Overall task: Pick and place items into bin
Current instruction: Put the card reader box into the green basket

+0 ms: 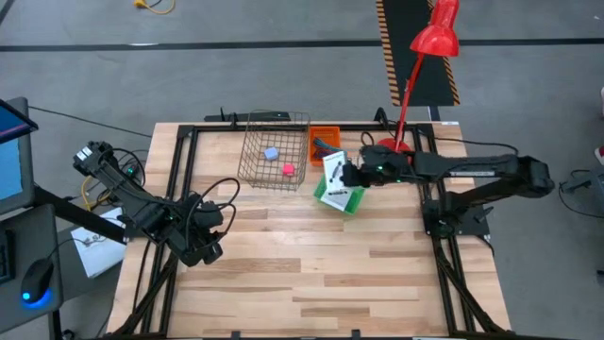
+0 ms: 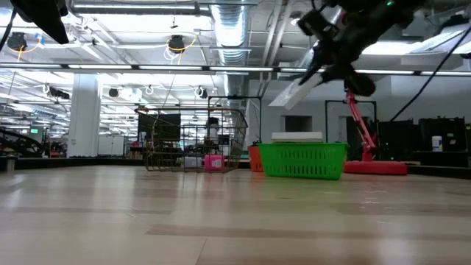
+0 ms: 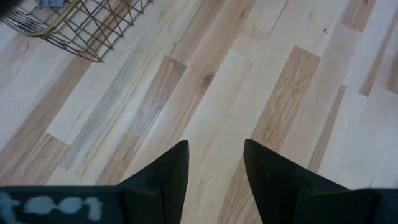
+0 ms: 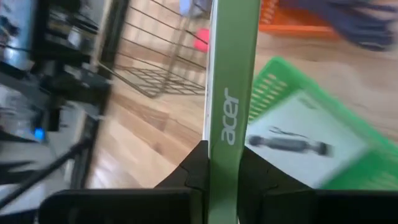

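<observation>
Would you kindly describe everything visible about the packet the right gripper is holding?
The packet is flat and thin, white on its faces with a green edge bearing white "acer" lettering. It looks like a light card box. The right gripper is shut on one end, holding it tilted in the air above the green basket, which holds another white packet. Nothing else touches it.

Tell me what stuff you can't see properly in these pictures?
- Orange tray, high view: the dark things inside are too small to name; right wrist view blurs them.
- Green basket, low view: its wall hides what lies under the top white packet.
- Packet in the right gripper: seen edge-on in the right wrist view, so its face is hidden there.
- Wire basket, left wrist view: cut off by the edge.
</observation>
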Robot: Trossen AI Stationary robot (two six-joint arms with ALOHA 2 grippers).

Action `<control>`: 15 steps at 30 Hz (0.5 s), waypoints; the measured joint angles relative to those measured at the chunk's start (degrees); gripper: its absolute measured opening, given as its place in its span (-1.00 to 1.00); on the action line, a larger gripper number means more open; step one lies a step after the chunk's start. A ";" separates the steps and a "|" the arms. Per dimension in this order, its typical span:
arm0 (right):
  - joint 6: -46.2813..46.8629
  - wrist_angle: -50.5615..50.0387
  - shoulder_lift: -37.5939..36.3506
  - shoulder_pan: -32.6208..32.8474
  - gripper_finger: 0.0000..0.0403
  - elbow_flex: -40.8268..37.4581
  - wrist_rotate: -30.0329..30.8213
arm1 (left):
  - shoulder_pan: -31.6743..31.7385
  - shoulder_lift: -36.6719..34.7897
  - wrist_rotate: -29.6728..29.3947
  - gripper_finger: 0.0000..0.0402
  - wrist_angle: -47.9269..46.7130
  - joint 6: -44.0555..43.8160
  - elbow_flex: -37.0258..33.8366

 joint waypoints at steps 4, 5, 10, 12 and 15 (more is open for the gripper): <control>-2.34 -9.19 -4.13 1.92 -0.82 0.00 2.57 | -0.01 -0.02 0.00 -0.29 0.00 0.09 0.00; -2.62 -11.29 -4.69 2.46 -0.81 0.00 3.06 | 0.01 -0.01 0.00 -0.29 0.02 0.13 0.00; -4.88 -17.88 -5.14 4.97 -0.80 0.00 5.78 | -0.01 -0.01 0.00 -0.29 0.01 0.42 0.00; -6.40 -17.78 -5.14 5.57 -0.79 0.00 6.52 | 0.00 -0.02 0.00 -0.29 0.00 0.42 0.00; -7.16 -17.31 -5.14 6.03 -0.74 0.00 8.74 | 0.01 -0.02 0.00 -0.29 0.00 0.42 0.00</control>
